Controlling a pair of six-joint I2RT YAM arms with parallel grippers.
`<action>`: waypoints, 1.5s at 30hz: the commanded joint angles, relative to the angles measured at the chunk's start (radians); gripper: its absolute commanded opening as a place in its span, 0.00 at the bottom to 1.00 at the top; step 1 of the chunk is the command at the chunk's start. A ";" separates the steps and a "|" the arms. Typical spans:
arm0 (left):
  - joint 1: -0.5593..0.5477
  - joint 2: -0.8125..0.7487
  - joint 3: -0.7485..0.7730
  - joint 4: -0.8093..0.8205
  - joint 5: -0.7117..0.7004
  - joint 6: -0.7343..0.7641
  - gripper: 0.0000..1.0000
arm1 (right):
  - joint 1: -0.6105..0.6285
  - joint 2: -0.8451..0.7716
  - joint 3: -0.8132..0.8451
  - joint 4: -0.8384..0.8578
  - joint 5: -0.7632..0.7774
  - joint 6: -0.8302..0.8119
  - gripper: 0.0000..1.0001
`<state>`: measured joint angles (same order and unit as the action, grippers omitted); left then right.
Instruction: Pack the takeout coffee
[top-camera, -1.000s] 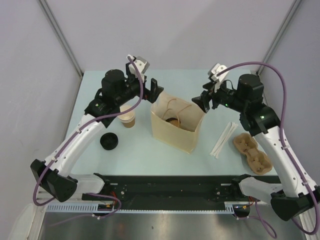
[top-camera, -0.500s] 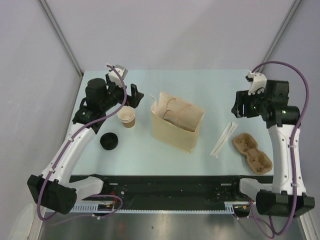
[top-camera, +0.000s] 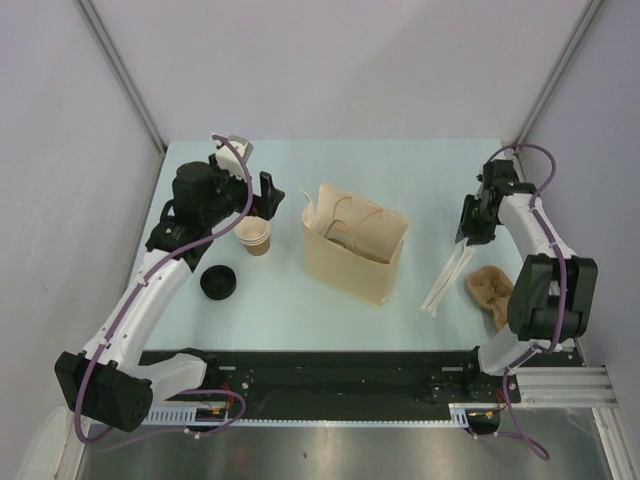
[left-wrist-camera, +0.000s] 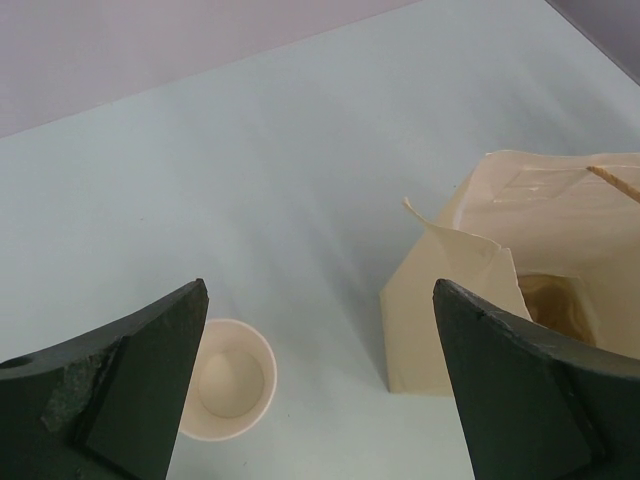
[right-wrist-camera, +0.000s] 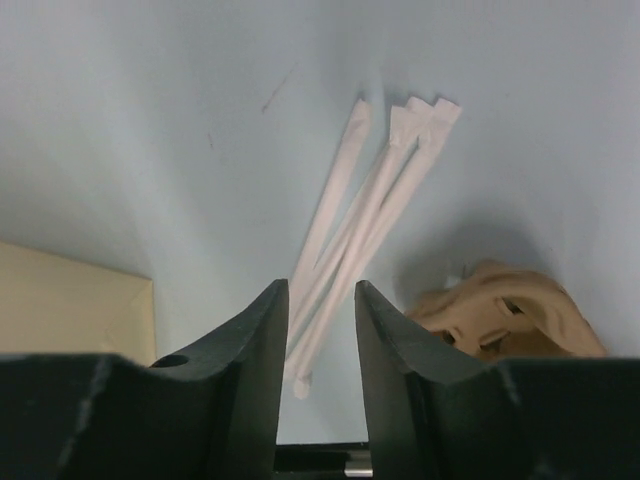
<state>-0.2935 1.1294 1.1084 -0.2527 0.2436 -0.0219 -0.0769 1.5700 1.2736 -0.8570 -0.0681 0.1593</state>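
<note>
Start at the far left with the black lid (top-camera: 218, 282), lying loose on the table (top-camera: 400, 165) and well apart from the cups. Just beyond it, find the stack of nested paper cups in plain sight: upright, uncovered, white inside, standing beside the paper bag (top-camera: 350, 258) and not in it. Above that stack, see the left gripper (left-wrist-camera: 320, 320) spread to the full, holding nothing, the stack showing close by one finger in the wrist view rather than centred between the two. Take the step in hand as the right gripper picking up a wrapped straw, the left only waiting. To do it well, shift sideways to centre the straw, come down straight, and close gently to avoid buckling the thin paper. Keep clear of the bag's flared edge nearby. Cannot make out the contents of the bag's shadowed bottom. Farther right, note the wrapped straws (right-wrist-camera: 370, 200) flat on the table, with the right gripper (right-wrist-camera: 321, 300) hanging over them, jaws a narrow gap apart, clamped on nothing. At far right, spot the pulp tray (right-wrist-camera: 500, 312), partly hidden by that arm.
</note>
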 joint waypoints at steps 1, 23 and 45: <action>0.011 -0.011 -0.001 -0.008 -0.059 0.000 1.00 | 0.012 0.100 0.009 0.096 0.011 0.062 0.34; 0.030 0.058 0.004 -0.014 -0.079 0.020 0.99 | 0.011 0.378 0.009 0.170 0.011 0.120 0.29; 0.033 0.027 0.045 0.026 -0.069 0.045 0.99 | -0.032 0.075 0.439 0.150 -0.515 0.151 0.00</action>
<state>-0.2718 1.1904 1.1091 -0.2756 0.1623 -0.0170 -0.0792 1.8046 1.5333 -0.7059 -0.4728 0.3630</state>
